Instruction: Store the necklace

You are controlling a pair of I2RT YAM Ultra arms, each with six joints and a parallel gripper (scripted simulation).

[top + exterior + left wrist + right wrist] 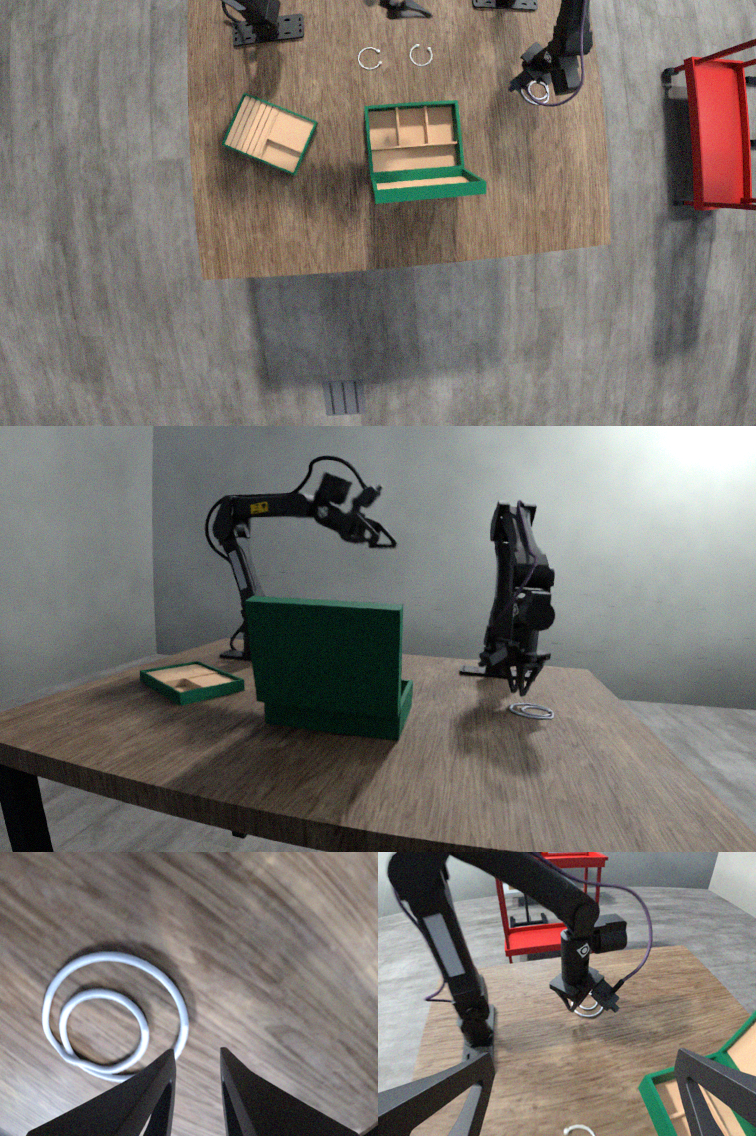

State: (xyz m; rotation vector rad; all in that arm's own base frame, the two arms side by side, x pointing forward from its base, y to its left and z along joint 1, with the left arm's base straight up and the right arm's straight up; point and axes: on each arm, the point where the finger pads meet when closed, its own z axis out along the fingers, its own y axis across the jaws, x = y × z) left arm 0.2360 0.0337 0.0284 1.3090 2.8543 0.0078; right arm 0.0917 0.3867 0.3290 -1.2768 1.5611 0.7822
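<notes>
Brown wood-grain bench [328, 227] [449, 785] [274, 928] [536, 1041]: coiled pale necklace [548, 93] [539, 718] [182, 1004] [588, 1016] beside open green jewelry box [460, 134] [328, 664] [654, 1105]. Left hand [514, 87] [518, 692] [197, 1048] [572, 1008] half-closed, empty; right hand [410, 10] [383, 545] [585, 1058] released. Off-centre closing could miss or catch one loop.

Bangles [361, 62] behind jewelry box [460, 134] [326, 669] [654, 1107]; necklace [548, 93] [531, 716] [183, 1016] [588, 1016] beside.

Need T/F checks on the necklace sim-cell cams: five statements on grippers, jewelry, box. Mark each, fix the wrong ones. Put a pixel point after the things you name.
1. The coiled silvery necklace [548, 93] [531, 717] [180, 998] [588, 1016] lies in the green jewelry box [459, 134] [328, 664] [654, 1102]. False: it lies on the wooden table.
2. The left gripper [515, 87] [522, 693] [197, 1058] holds nothing. True.
3. The box's lid is closed. False: it stands open.
4. Both open silvery bangles [361, 58] [412, 59] are outside the box. True.
</notes>
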